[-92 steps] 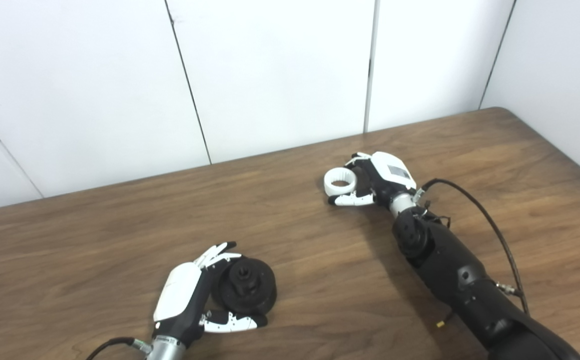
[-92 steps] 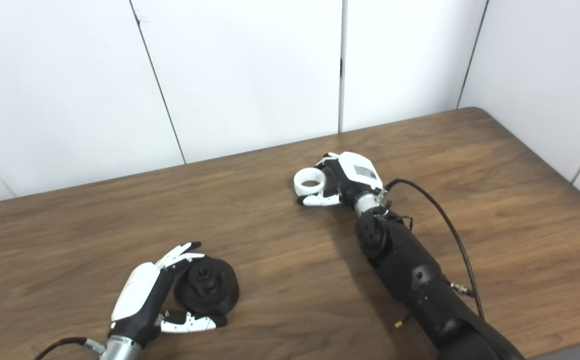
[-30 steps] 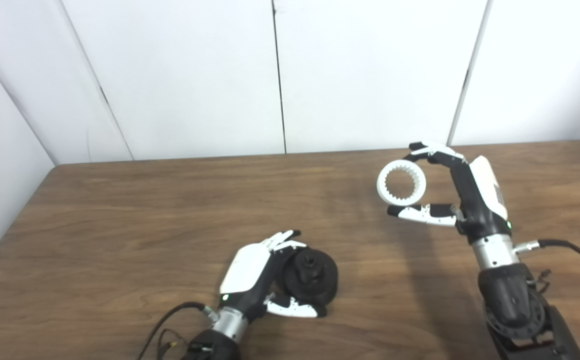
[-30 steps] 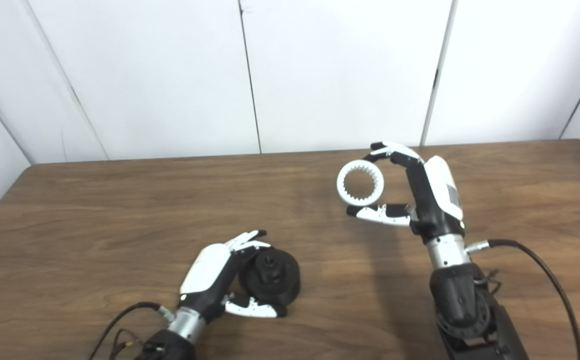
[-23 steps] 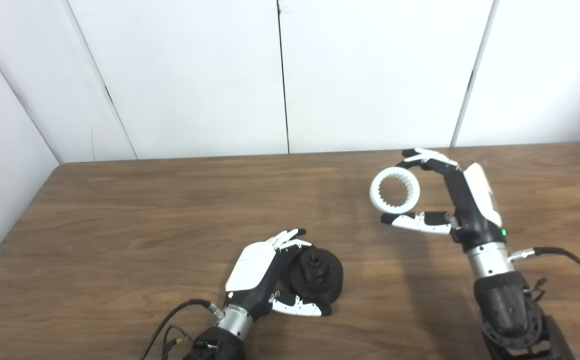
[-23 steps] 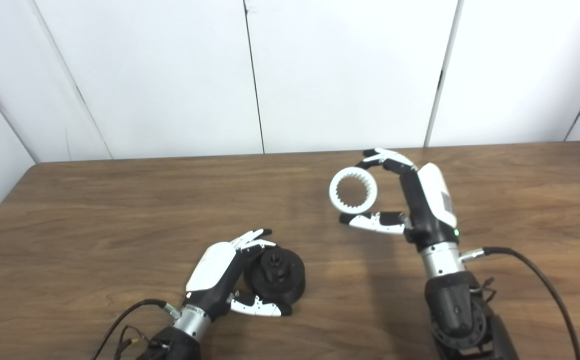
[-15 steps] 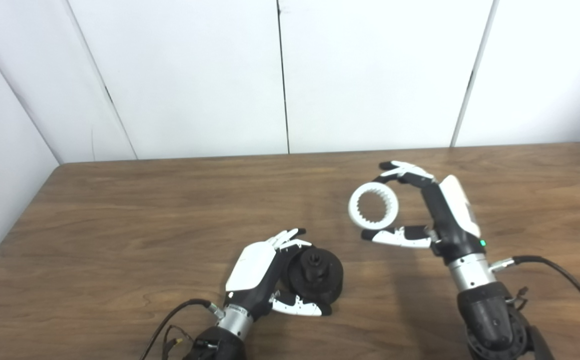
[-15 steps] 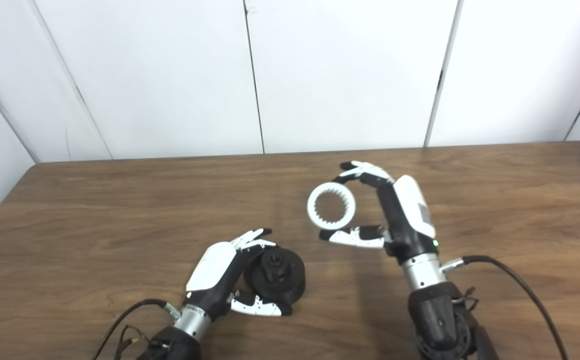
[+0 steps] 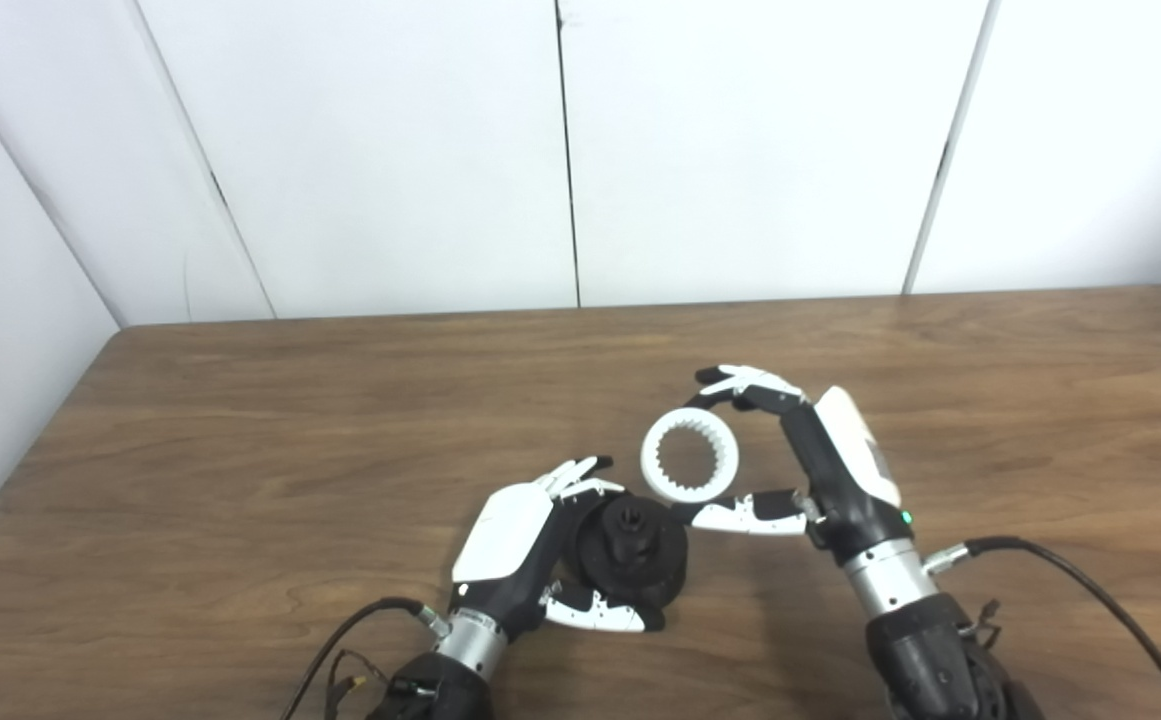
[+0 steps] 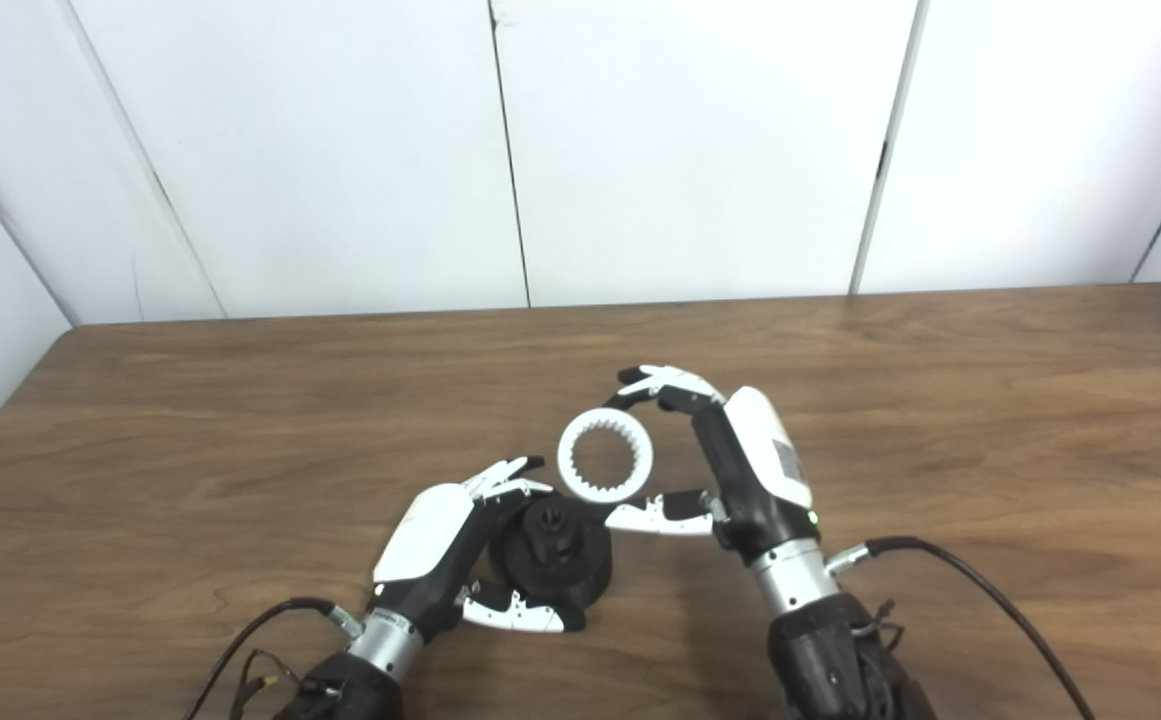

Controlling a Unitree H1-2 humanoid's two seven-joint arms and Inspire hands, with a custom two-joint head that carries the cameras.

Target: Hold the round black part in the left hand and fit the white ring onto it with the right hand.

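So the left robot hand [image 9: 515, 545] was wrapped around the black part [image 9: 632, 552] near the worktop's [image 9: 240, 450] front edge, the right robot hand [image 9: 820, 470] pinched the white ring [image 9: 689, 456] just beside it. Pickup done, fitting was left.

Table [image 9: 240, 420]: brown wood-grain top, rounded far corners, set against white wall panels [image 9: 390, 150]. On it: round black part [image 9: 632, 556], near the front edge at centre, tilted, cupped by the left hand [image 9: 525, 560] resting beside it. A black cable [image 9: 1090, 600] on the right arm hangs above the front right surface.
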